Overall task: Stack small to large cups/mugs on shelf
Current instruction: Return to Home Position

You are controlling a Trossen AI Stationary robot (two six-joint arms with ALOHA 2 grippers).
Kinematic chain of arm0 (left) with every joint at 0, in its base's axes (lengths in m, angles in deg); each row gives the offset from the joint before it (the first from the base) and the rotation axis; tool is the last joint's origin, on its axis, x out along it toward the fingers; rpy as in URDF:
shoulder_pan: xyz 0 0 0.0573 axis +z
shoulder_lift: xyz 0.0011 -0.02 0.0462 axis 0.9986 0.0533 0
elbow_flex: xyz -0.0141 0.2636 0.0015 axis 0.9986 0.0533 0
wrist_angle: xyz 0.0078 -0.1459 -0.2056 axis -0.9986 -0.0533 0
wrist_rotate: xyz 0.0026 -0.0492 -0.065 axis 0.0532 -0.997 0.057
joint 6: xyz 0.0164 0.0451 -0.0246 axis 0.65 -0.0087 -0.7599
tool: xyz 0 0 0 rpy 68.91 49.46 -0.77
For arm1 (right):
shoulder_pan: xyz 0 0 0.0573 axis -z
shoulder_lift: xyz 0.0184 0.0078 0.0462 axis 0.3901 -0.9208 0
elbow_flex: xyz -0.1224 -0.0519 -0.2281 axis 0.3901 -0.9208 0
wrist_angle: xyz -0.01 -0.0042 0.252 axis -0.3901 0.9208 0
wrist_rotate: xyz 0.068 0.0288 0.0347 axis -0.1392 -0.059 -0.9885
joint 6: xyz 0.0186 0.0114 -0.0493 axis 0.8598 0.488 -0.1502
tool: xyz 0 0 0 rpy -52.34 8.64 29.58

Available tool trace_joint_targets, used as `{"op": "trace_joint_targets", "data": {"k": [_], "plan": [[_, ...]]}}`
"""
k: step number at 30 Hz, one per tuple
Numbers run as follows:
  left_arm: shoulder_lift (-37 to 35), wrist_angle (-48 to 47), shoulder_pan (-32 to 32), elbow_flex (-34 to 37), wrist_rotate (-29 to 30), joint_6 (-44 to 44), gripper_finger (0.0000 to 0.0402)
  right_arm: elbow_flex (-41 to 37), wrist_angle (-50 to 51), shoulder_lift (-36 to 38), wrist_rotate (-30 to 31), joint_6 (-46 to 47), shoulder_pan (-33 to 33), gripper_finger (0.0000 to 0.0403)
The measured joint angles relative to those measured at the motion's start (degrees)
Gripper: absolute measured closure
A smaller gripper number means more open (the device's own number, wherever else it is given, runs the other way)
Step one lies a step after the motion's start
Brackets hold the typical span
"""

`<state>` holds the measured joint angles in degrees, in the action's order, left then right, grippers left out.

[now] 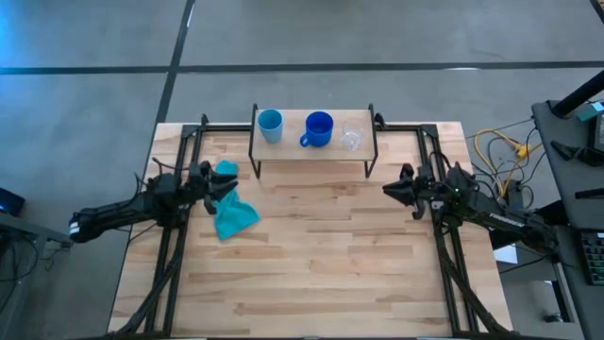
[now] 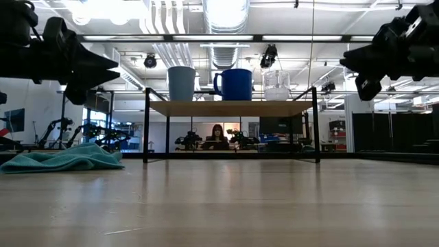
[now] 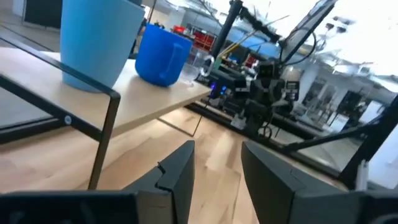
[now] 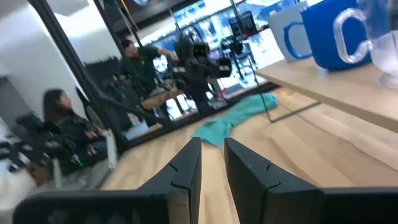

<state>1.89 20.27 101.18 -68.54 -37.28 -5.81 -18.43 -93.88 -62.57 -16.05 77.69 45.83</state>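
A wooden table is being viewed from above, with two dark robot arms reaching in from either side. At 12 o'clock on the table a low shelf is standing on thin black legs, and all three vessels are sitting upright on it in a row. From the 9 o'clock end to the 3 o'clock end they are running: a light-blue cup, a blue mug and a clear cup. The mug's handle is pointing toward the light-blue cup. The three are standing near one another but apart, none nested in another. The mug, seemingly the widest, is sitting in the middle, so the row is not clearly running small to large.

The left gripper is hovering at 9 o'clock, above the table and short of the shelf. Its fingers are parted and holding nothing. A teal cloth is lying crumpled just beneath and beside it.

The right gripper is hovering at 3 o'clock, likewise off the shelf. Its fingers are showing only a narrow gap and are gripping nothing.

Both arms appear to be keeping to the sides, probably to leave the row undisturbed while they are heading for rest. The placing looks finished. Beyond the table, people are sitting in the room.
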Motion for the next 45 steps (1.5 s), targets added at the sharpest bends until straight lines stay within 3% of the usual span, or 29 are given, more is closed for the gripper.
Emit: {"op": "trace_joint_targets", "data": {"k": [45], "plan": [[1.12,0.6,0.0,0.22,0.15,1.27,0.0283,0.02,3.27,-0.73,0.31,-1.87,0.0,0.0337]]}}
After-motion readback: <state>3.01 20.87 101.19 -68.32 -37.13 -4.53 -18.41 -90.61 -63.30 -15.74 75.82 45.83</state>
